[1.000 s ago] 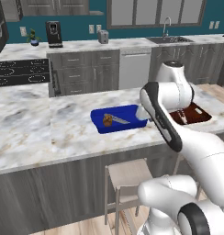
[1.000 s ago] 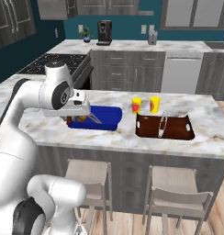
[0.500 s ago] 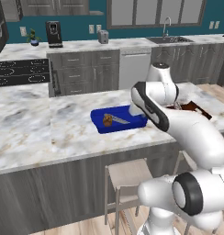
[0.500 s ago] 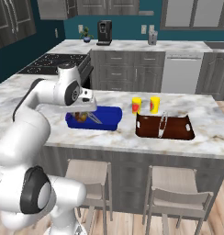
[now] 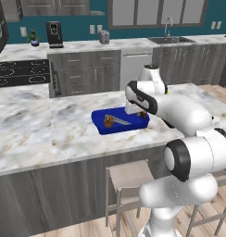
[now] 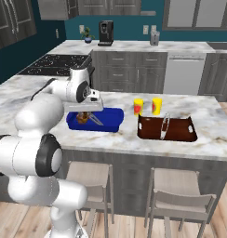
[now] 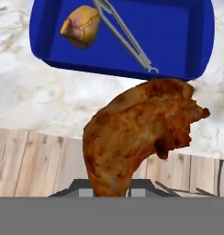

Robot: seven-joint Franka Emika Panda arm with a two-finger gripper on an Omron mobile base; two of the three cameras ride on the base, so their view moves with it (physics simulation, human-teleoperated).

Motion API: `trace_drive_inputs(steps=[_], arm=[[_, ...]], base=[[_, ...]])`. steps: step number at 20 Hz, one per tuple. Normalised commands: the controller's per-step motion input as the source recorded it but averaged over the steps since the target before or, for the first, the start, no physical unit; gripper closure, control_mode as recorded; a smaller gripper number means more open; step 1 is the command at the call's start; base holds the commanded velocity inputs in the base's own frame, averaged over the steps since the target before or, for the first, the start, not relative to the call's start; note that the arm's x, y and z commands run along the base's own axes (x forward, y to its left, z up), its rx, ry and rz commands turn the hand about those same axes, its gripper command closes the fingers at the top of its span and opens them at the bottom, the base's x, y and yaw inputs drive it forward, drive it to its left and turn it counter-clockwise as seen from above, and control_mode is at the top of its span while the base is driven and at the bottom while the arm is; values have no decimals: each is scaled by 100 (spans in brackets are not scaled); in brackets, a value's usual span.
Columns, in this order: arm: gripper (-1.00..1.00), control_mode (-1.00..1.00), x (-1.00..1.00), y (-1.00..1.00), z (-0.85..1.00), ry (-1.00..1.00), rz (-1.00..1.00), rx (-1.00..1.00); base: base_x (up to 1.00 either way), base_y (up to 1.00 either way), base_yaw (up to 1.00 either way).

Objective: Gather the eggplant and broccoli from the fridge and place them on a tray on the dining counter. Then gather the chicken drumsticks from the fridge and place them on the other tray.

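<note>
My gripper (image 5: pixel 141 111) is shut on a browned chicken drumstick (image 7: pixel 141 133), which hangs just above the near edge of the blue tray (image 7: pixel 178 41) on the marble dining counter (image 5: pixel 64 134). In the hand view the drumstick shows between my fingertips. A second, paler drumstick (image 7: pixel 81 26) lies inside the blue tray beside metal tongs (image 7: pixel 125 39). In the right base view the gripper (image 6: pixel 85 111) hovers over the tray's left part (image 6: pixel 110 120). The other tray (image 6: pixel 180 135), dark brown, sits to the right. The eggplant, the broccoli and the fridge are out of view.
Two yellow cups (image 6: pixel 138 106) (image 6: pixel 156 105) stand just behind the brown tray, which holds a metal utensil (image 6: pixel 164 125). Stools (image 6: pixel 173 200) stand under the counter's near edge. A stove (image 5: pixel 20 74) and a sink (image 5: pixel 172 40) line the back counter.
The arm has stretched forward and brought the held drumstick to the blue tray's near edge. The grip has stayed shut; the drumstick and tongs in the tray have not moved.
</note>
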Motion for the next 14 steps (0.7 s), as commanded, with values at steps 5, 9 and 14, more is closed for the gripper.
trace_drive_inputs(steps=[5, 9, 14], arm=[[100, -100, 62, 0, -42, 5, 0, 0], [100, -100, 59, 0, -31, 4, 0, 0], [100, -100, 60, 0, -28, 5, 0, 0]], base=[[0, 0, 0], [0, 0, 0], [0, 0, 0]])
